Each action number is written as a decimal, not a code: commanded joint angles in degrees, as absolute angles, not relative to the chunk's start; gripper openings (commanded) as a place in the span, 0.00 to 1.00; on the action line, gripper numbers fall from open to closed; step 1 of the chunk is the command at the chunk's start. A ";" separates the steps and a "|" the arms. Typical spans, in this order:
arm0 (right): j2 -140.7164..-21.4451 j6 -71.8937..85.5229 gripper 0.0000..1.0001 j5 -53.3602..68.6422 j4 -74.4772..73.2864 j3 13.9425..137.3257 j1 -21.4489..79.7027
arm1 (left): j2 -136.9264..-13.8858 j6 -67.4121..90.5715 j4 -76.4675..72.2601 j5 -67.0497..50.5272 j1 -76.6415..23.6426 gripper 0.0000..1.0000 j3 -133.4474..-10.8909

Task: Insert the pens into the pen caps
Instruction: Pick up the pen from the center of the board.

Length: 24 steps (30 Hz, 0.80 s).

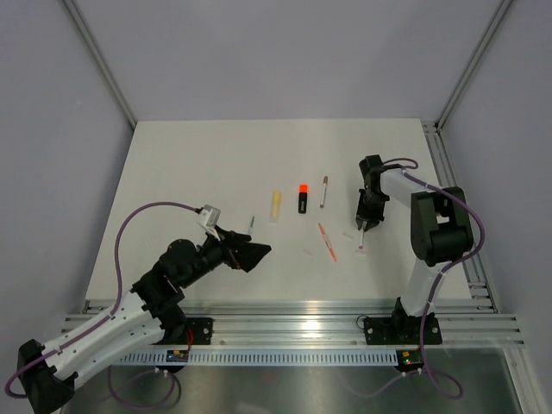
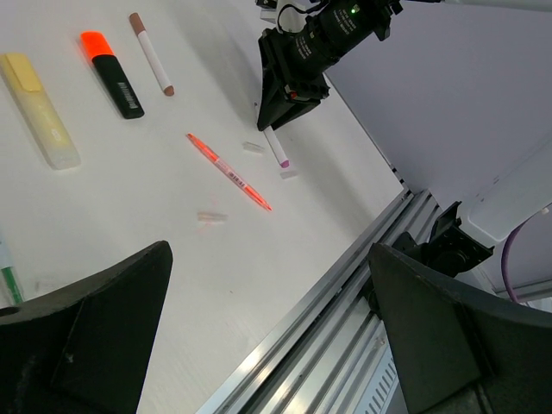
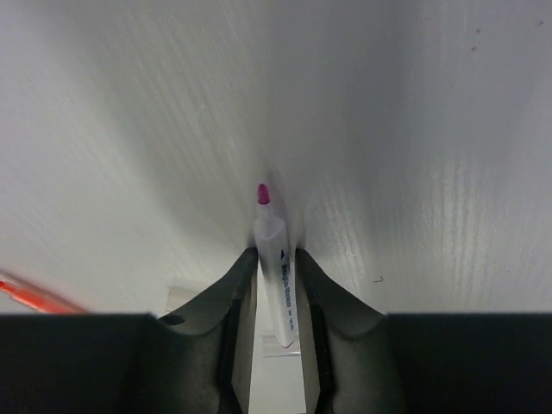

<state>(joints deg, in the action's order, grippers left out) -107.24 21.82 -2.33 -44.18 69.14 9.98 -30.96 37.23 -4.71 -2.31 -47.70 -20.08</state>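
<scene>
The table [image 1: 172,155] carries all parts. The left gripper [image 1: 250,253], lower left of the top view, hangs above the surface with its jaws fully spread, holding nothing. The right gripper [image 1: 361,224], right of centre, is pinched on the barrel of the white pen [image 3: 278,285], whose magenta tip projects ahead of the fingers. At centre lie the yellow highlighter [image 1: 276,205], the black highlighter [image 1: 303,198] and the orange-red pen [image 1: 327,242]. A piece of clear tape lies just left of the latter. Expected handling: the pens are light, stiff, smooth and prone to rolling. Grip mid-barrel, leaving the tip end free for the cap.
</scene>
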 commanded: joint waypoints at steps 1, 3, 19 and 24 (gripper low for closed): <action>-108.46 21.27 0.28 -1.14 -47.46 71.02 9.76 | -29.53 35.60 -4.75 -0.26 -47.99 0.99 -21.00; -108.37 21.45 0.23 -1.84 -47.81 70.93 9.76 | -29.53 35.60 -4.48 1.22 -47.90 0.99 -21.00; -87.93 20.74 0.00 -3.00 -32.18 66.01 9.67 | -37.35 34.63 -10.98 -7.12 -47.90 0.99 -21.88; -76.92 24.42 0.00 2.45 -26.46 59.86 13.08 | -40.42 35.07 -12.91 -9.57 -47.90 0.89 -23.20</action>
